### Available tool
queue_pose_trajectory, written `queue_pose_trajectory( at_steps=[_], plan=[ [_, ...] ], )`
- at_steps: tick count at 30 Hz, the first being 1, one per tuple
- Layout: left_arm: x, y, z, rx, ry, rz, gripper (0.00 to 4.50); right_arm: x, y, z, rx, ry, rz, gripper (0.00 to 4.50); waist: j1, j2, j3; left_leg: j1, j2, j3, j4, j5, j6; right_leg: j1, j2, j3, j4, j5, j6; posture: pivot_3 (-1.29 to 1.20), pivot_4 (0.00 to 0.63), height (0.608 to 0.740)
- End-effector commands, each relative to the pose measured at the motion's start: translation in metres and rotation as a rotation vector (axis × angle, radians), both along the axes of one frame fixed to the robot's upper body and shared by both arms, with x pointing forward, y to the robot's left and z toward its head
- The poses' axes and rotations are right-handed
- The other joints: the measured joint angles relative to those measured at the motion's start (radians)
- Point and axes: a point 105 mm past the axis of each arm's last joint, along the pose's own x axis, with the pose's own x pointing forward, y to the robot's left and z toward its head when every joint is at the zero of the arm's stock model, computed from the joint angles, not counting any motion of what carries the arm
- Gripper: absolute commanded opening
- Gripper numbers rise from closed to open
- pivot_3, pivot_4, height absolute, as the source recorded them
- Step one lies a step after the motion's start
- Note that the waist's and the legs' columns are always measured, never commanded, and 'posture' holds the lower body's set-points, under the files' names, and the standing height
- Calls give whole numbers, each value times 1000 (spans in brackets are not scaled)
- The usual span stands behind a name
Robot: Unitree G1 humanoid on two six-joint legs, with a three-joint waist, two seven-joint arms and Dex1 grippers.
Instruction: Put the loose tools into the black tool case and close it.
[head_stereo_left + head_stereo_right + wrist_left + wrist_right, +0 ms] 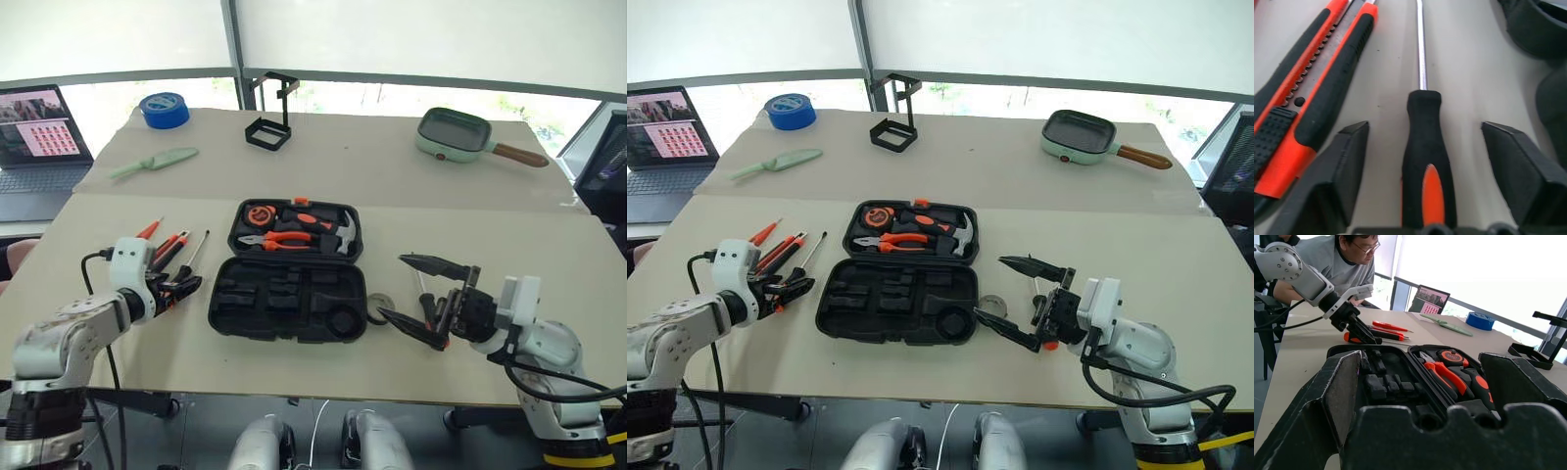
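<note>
- Left gripper: at nine o'clock of the case, low over the table, fingers spread to either side of a screwdriver handle; in the left wrist view, a gap shows between each finger and the handle, nothing pinched.
- Black-and-orange screwdriver: lying flat on the table between the left fingers, steel shaft pointing away from the gripper.
- Utility knife: orange and black, flat on the table just beside the screwdriver, outside the left fingers.
- Further loose screwdriver: orange-handled, at ten o'clock of the case, beside the left gripper, lying on the table.
- Right gripper: at three o'clock of the case, raised off the table, fingers spread wide, holding nothing, pointed toward the case.
- Small grey tape roll: on the table just beside the case's three o'clock edge, between case and right gripper.
- Black tool case: open flat at table centre; near half with empty moulded slots; far half at twelve o'clock holding pliers, hammer and round tape measure.
- Table: pale, bearing all of the above.
- Person: seated beyond the table in the right wrist view.
</note>
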Motion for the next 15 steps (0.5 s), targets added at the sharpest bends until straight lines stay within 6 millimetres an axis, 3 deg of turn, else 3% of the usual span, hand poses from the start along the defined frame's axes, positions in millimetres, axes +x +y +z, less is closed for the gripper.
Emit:
queue_pose_trajectory(
  at_steps=[1, 3, 5, 8, 10, 13, 15],
  plan=[
    [-5, -7, -20, 7, 73, -17, 2346, -3, -1, 7, -20, -62, 9, 4500, 1, 1, -1, 0, 0, 0, 0, 0, 0, 0, -1, 0, 0, 0, 0, 0, 150, 740],
    [-4, -6, -16, -5, 49, -3, 1655, -2, -4, 8, -26, -71, 2, 4500, 1, 2, -1, 0, -1, 0, 0, 0, 1, 1, -2, 0, -1, 0, 0, 0, 150, 740],
    [1, -3, 1, -30, -47, 1, 917, 0, -8, 10, -28, -79, -16, 4500, 2, 2, -1, 1, -1, 0, 0, -1, 1, 2, -5, 0, -1, 0, 0, 0, 150, 740],
    [8, -3, 40, -99, -242, -33, 833, 2, -14, 13, -37, -90, -34, 4500, 3, 2, -1, 1, -1, 0, 0, -1, 1, 1, -5, 0, -1, 0, 0, 0, 150, 740],
    [9, -13, 62, -90, -353, -140, 833, 3, -18, 15, -42, -96, -41, 4500, 2, 0, 0, -2, 0, -1, 0, 0, 1, -1, -5, -1, -1, 0, 0, 0, 150, 740],
    [3, -44, 86, 17, -483, -424, 833, 7, -27, 21, -68, -92, -62, 4500, 2, 0, 0, -3, 0, 0, 0, 0, 1, -1, -5, -1, -2, 3, -4, 0, 150, 740],
    [0, -70, 83, 159, -472, -662, 833, 10, -37, 25, -101, -80, -82, 4500, 4, 0, 0, -3, -1, 0, 0, -1, 1, -1, -4, -2, -2, 3, -4, 0, 150, 740]
  ],
)
